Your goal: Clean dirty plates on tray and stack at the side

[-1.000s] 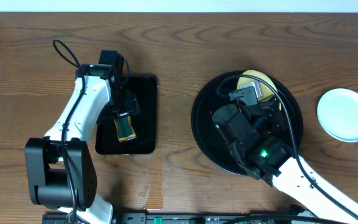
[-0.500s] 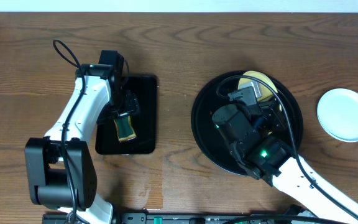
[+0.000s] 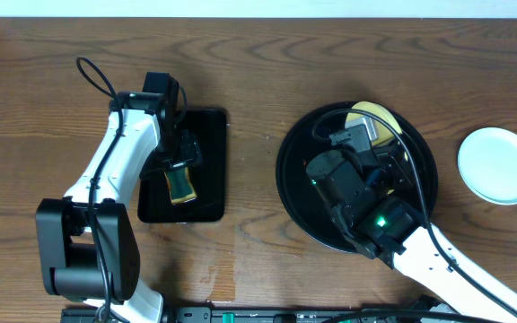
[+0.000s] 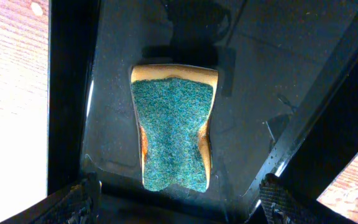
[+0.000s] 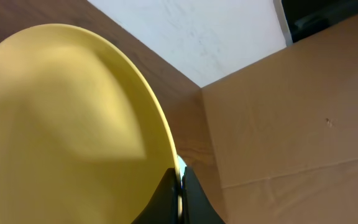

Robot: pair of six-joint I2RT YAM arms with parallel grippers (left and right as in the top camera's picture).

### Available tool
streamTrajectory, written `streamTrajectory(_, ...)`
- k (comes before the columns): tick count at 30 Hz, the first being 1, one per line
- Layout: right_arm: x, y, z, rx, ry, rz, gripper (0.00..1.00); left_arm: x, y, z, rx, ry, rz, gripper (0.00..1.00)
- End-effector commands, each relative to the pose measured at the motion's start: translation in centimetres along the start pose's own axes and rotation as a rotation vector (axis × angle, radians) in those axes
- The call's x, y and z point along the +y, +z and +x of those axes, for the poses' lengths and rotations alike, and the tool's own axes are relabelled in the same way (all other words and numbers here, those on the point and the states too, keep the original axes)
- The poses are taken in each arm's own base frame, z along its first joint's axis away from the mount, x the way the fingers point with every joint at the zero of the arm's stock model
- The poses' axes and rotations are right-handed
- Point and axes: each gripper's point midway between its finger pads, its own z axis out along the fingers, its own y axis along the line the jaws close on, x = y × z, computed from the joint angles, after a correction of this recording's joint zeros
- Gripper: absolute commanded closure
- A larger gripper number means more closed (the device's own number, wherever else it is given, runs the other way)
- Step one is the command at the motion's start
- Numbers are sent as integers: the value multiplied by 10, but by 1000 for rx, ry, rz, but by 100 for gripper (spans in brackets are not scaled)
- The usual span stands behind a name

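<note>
Right wrist: yellow plate between fingers

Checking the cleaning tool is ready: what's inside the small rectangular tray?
One sponge, green scouring face up on a yellow body, lies beneath the open left gripper. Its underside and the small tray beneath it are covered.

We see a pale yellow plate, a pale blue plate, a glossy black tray, and a teal-and-orange sponge.
</note>
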Motion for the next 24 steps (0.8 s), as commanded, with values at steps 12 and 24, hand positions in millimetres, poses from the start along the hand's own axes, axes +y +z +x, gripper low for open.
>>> streamTrajectory(12,-9,89,65,337,774,-393,99,2,0,-1,1,-5,-6,17)
streamTrajectory(24,-110,144,224,631,1473,-138,99,2,0,-1,1,-5,-6,17)
